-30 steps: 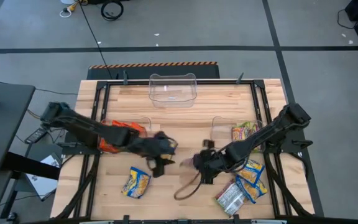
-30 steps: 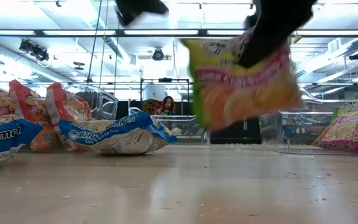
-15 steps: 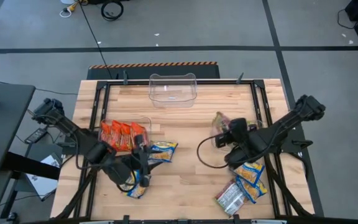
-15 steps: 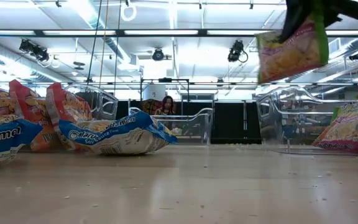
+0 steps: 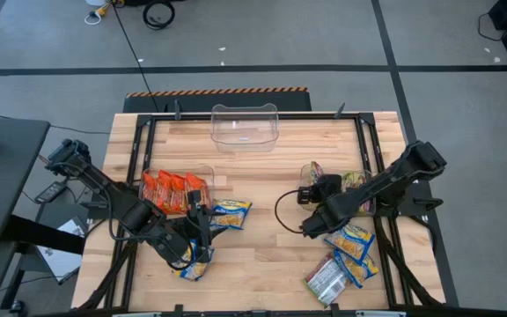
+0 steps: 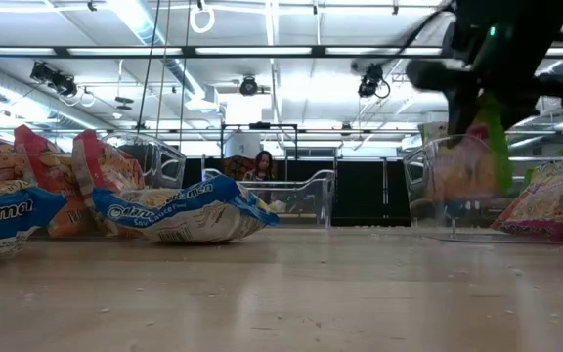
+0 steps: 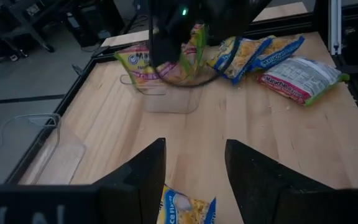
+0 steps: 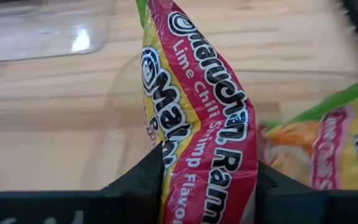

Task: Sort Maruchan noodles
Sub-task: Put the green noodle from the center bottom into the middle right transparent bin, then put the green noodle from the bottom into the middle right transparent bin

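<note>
Jaws of the right gripper were pressed on a lime chili shrimp packet, which was held upright between them, its long axis running up and away from the fingers. In the high view this gripper was seen at the near edge of the right clear bin, where another packet of the same kind already lay. The held packet was therefore judged to be right over its bin, so the coming move seemed to need only a release downward.

The left gripper had its fingers spread, with nothing seen between them, and a blue-and-yellow packet lay just below and ahead of them. Orange-red packets stood in the left bin, well apart from the right arm.
</note>
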Action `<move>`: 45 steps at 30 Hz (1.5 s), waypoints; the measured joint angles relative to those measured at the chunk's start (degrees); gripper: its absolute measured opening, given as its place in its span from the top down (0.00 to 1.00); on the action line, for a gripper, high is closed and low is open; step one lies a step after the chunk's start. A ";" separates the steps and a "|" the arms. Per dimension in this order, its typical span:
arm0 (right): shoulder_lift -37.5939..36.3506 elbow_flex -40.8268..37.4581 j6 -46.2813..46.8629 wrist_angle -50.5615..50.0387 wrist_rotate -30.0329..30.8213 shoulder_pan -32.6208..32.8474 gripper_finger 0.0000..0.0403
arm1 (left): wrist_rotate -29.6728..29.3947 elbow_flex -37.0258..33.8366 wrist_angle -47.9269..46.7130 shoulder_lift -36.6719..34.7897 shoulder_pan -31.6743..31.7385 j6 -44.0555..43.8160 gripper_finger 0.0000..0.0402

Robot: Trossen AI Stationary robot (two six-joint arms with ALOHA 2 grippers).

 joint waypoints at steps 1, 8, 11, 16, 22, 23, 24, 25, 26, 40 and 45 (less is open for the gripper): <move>0.87 -0.57 0.05 -0.09 -0.01 -0.49 0.68 | 0.63 0.00 -0.01 0.00 0.00 -0.65 0.58; 3.24 -1.64 1.09 4.51 -0.58 -2.06 0.60 | 4.70 0.00 -0.06 0.02 -0.06 -2.49 0.58; 2.80 -1.63 1.10 5.07 -0.65 -2.08 0.55 | 6.68 -0.02 -0.20 0.04 0.00 -2.53 0.58; 2.63 -1.62 1.07 5.59 -1.90 -2.08 0.48 | 7.09 -0.02 -0.12 0.39 0.00 -2.96 0.58; 2.63 0.48 -2.70 5.90 -2.00 -1.12 0.47 | 7.53 -0.07 -0.22 0.58 -0.90 -3.99 0.58; 2.63 1.17 -4.08 5.89 -1.95 -1.08 0.48 | 7.53 -0.07 -0.14 0.72 -1.02 -3.99 0.58; 2.63 1.97 -5.77 5.96 -1.88 -1.06 0.48 | 7.53 -0.07 -0.07 0.78 -1.20 -3.99 0.58; 2.63 2.79 -7.50 6.10 -1.81 -1.08 0.48 | 7.53 -0.07 -0.11 0.81 -1.56 -4.02 0.58; 2.63 3.62 -9.55 6.23 -1.79 -1.08 0.49 | 7.52 -0.07 -0.07 0.83 -1.87 -4.11 0.58; 2.61 5.66 -16.09 5.58 -2.51 -1.12 0.49 | 7.36 -0.07 0.78 0.82 -4.27 -5.44 0.58; 2.61 5.52 -17.20 6.20 -4.58 -1.12 0.49 | 5.89 -0.05 0.86 1.02 -6.84 -5.63 0.58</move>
